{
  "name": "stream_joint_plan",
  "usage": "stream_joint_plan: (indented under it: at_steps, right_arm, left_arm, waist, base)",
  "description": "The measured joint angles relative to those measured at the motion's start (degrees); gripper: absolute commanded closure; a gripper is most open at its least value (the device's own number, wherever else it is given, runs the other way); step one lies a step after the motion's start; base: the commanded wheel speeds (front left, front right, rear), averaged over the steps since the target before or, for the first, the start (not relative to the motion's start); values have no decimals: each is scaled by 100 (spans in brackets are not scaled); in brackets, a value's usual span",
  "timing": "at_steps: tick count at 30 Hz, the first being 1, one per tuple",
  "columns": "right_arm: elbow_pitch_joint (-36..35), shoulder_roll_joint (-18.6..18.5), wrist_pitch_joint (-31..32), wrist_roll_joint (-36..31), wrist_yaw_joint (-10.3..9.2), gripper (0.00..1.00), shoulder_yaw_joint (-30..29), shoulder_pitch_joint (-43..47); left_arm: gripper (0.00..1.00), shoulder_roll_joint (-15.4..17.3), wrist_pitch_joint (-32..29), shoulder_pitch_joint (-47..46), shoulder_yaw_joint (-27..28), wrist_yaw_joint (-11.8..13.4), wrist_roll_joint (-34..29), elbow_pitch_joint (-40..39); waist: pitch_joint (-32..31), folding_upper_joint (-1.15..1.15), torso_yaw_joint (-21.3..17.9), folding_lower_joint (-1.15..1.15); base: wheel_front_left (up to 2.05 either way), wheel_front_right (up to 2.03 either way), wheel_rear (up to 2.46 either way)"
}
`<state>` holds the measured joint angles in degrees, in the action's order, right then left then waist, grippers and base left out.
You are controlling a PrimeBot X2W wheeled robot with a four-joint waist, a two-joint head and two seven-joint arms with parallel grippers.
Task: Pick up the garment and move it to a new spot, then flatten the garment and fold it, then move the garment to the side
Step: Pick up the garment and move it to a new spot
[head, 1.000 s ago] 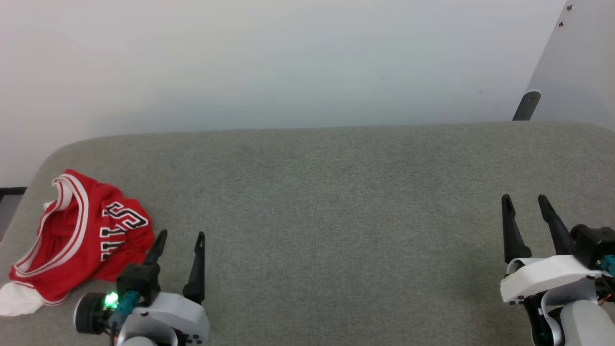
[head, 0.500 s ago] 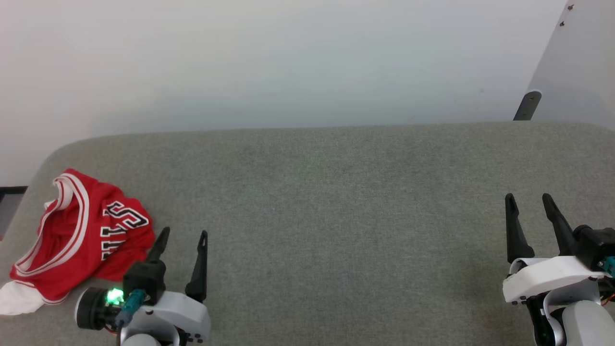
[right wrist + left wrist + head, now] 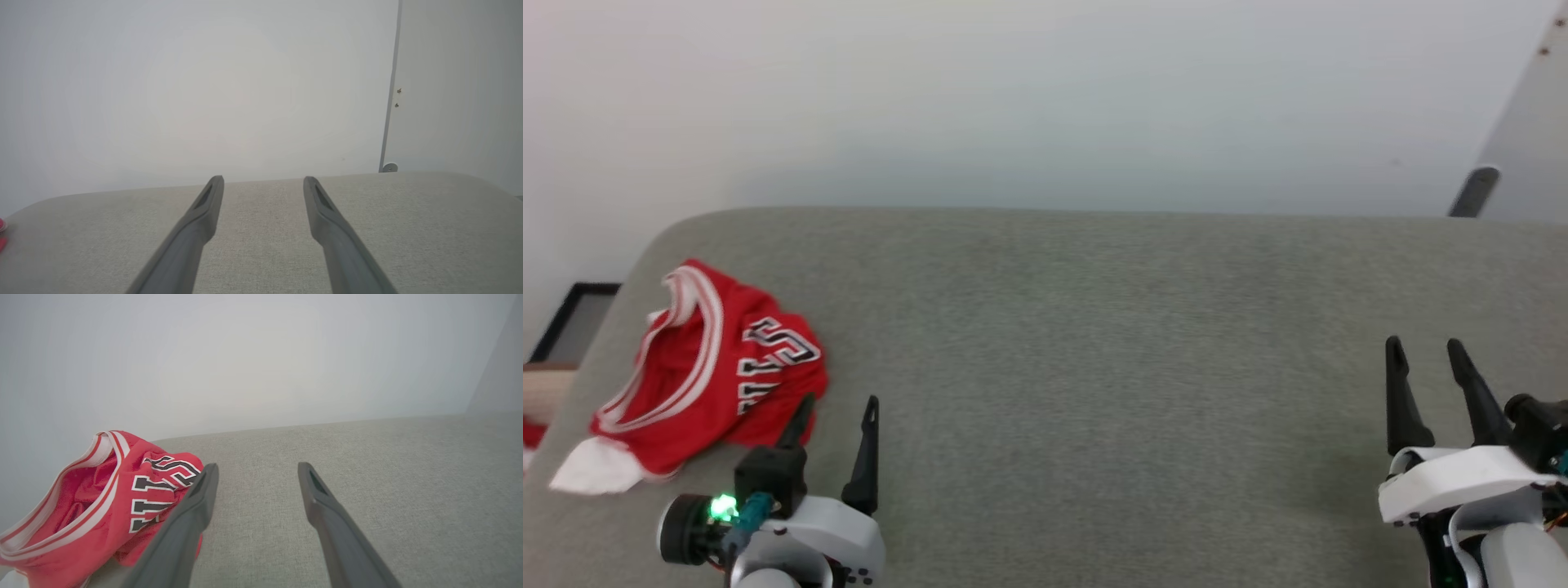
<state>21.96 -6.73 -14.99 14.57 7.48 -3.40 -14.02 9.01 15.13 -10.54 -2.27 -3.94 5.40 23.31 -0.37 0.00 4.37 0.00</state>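
Note:
The garment (image 3: 703, 371) lies crumpled at the left end of the grey table (image 3: 1094, 343): a red jersey with white striped trim, black-and-white lettering and a white sleeve poking out at its near-left corner. My left gripper (image 3: 840, 407) stands open just right of it, its left finger close to the red cloth. In the left wrist view the garment (image 3: 102, 502) sits left of my open left gripper (image 3: 257, 469). My right gripper (image 3: 1424, 347) is open at the table's right end, with nothing between its fingers, as the right wrist view of the gripper (image 3: 263, 179) also shows.
A pale wall (image 3: 1045, 98) runs behind the table. A white panel with a dark bracket (image 3: 1470, 192) stands at the back right. The rounded left table edge is close to the garment, with a dark frame (image 3: 572, 327) on the floor beyond it.
The head camera has turned left, shifting the whole picture right. Both grippers stay open and in about the same places.

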Motion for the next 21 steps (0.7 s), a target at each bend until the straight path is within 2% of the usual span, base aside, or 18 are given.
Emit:
stream_joint_plan:
  at_steps: [8,9,11,12,13,14,16,21]
  right_arm:
    - [60,49,-12,109,0,0,335,105]
    - [60,49,-12,109,0,0,335,105]
    - [82,97,-12,140,0,0,424,119]
    - [82,97,-12,140,0,0,424,119]
    - [101,131,-12,159,0,0,503,122]
    - [101,131,-12,159,0,0,503,122]
    - [123,162,-12,174,0,0,610,125]
    - [314,259,-12,268,0,0,1340,-90]
  left_arm:
    - [0,-166,0,38,-29,120,-52,5]
    - [0,-166,0,38,-29,120,-52,5]
    - [0,-212,0,123,-9,175,-54,-42]
    - [0,-212,0,123,-9,175,-54,-42]
    - [0,-255,0,186,9,229,-53,-66]
    - [0,-255,0,186,9,229,-53,-66]
    - [0,-310,0,257,20,290,-44,-126]
    - [0,-382,0,573,260,559,51,-494]
  waist:
    - [-6,0,732,0]
    - [-6,0,732,0]
    - [-21,0,1079,0]
    - [-21,0,1079,0]
    - [-33,0,1324,0]
    - [-33,0,1324,0]
    - [-46,0,1575,0]
    - [-39,0,2143,0]
  base:
    - [0,0,0]
    - [0,0,0]
    - [0,0,0]
    - [0,0,0]
    - [0,0,0]
    - [0,0,0]
    - [0,0,0]
    - [0,0,0]
